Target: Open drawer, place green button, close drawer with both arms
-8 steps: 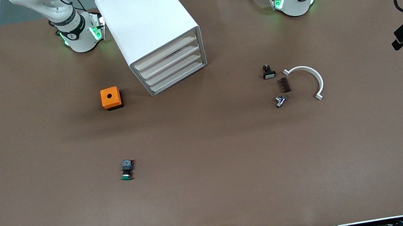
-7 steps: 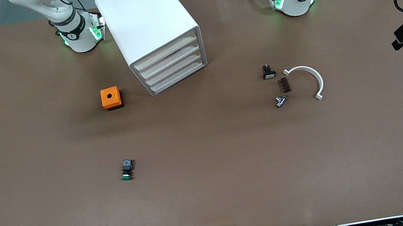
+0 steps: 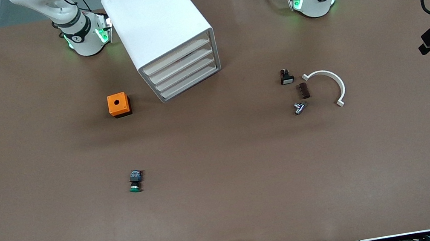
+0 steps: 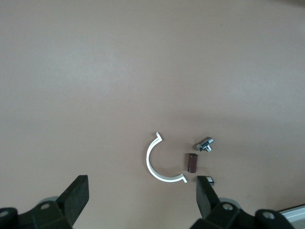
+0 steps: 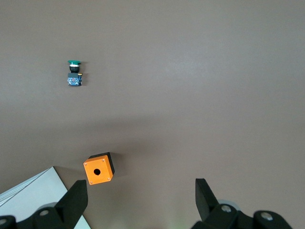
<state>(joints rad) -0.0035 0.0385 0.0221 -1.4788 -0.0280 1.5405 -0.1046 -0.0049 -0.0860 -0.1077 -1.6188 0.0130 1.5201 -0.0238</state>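
Comparing frames: nothing on the table differs from the two earlier front pictures; every part lies where it lay, and the arm bases at the top edge and the grippers' black fingers at the left and right edges show.
Meaning for the task: judged from this, the work has not begun; opening, placing and closing are all still to do.
Drawer [image 3: 184, 71]: third front down in the white cabinet [image 3: 159, 26] at upper centre of the front view; shut, flush with the fronts above and below it.
Button [image 3: 135, 181]: lying on its side on the bare table [image 3: 251, 183], lower left of centre in the front view, nearer the camera than the orange box [image 3: 119, 104] and well apart from it; it also shows at upper left of the right wrist view [image 5: 74, 71].
Left gripper [image 4: 143, 200]: high over the table toward the left arm's end, jaws spread wide and holding nothing; below it lie a white half ring [image 4: 159, 164], a brown piece [image 4: 191, 162] and a metal fitting [image 4: 205, 144], close together.
Right gripper [image 5: 140, 202]: high over the table near the orange box and the cabinet's corner, jaws spread wide and empty.
Arms: the left is starting to move, the right appears to wait.
Next move, as a guess: one gripper must reach the drawer front while the other goes for the button.
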